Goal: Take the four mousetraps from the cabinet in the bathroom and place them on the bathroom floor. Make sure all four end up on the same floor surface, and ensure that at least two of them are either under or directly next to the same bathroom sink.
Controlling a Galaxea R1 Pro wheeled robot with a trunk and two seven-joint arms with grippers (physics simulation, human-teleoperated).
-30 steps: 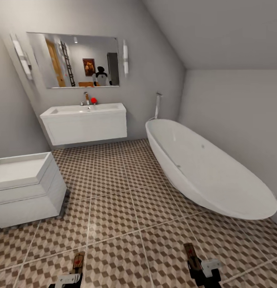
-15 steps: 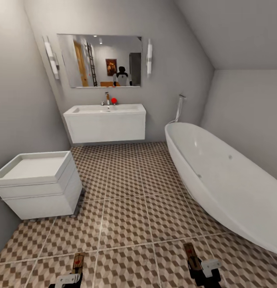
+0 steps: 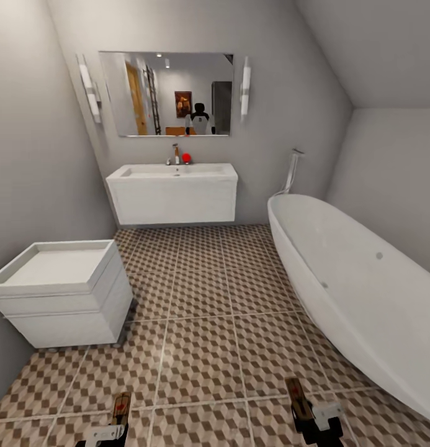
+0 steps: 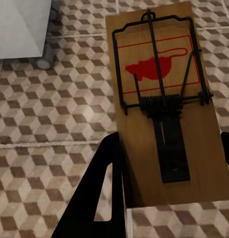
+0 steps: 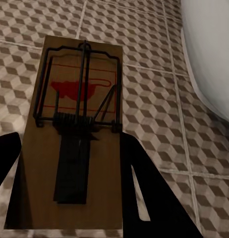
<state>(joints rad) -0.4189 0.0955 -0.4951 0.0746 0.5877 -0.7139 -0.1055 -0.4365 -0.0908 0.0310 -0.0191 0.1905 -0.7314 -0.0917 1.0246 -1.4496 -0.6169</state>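
A mousetrap was carried in each gripper as the bathroom sink (image 3: 172,191), wall-hung at the far end below a mirror (image 3: 171,93), was faced across the patterned bathroom floor (image 3: 202,310). In the head view, the left gripper (image 3: 109,428) was seen at the near left edge with one trap (image 3: 121,406) projecting ahead of it, and the right gripper (image 3: 311,419) at the near right with the other (image 3: 295,394).

In the left wrist view, the left-hand trap (image 4: 161,99) was held flat by its rear end, red bait mark and wire facing up, with the black fingers (image 4: 102,193) closed against its long edges. The right wrist view showed the right-hand trap (image 5: 77,148) clamped the same way between dark fingers (image 5: 144,193). Both boards appeared to be kept level and clear of the tiles, presumably so they could be lowered flat once the basin was reached.

A white drawer unit (image 3: 62,295) stood on the left and a bathtub (image 3: 357,285) ran along the right, leaving an open lane of tiles towards the sink. The placing step appeared not yet begun, the sink being well apart from the grippers.
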